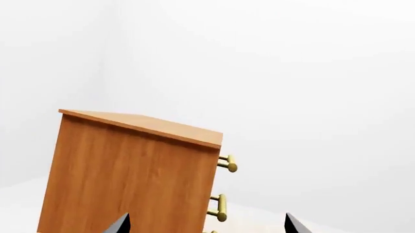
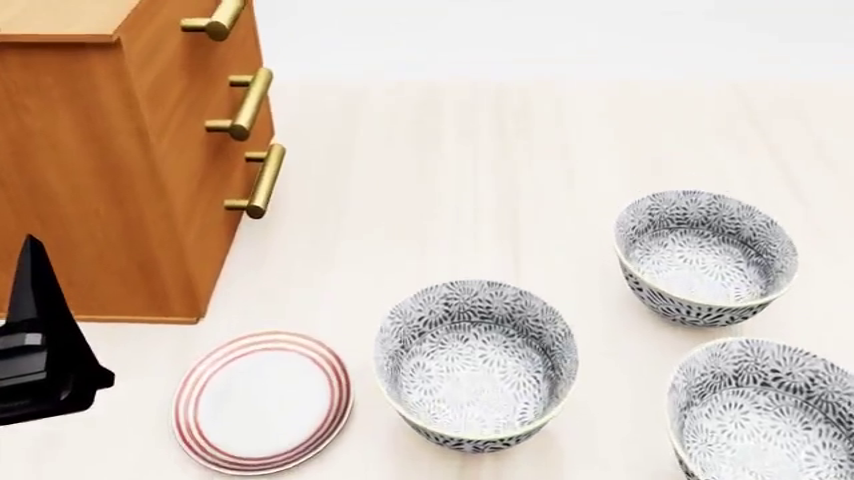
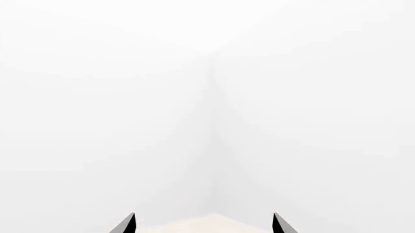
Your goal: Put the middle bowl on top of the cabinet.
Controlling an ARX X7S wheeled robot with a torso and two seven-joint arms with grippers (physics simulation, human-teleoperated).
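Pale wood floor (image 2: 534, 150), white walls.

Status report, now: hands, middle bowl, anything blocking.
Left hand open, empty. Right hand open, empty. Middle bowl untouched on floor beside plate. Cabinet top bare where visible.

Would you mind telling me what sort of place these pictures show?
Probably a bare simulated test room, not a real home: blank white walls, a pale wood-grain surface, and only a wooden cabinet, three patterned bowls, the middle bowl among them, and a red-ringed plate.
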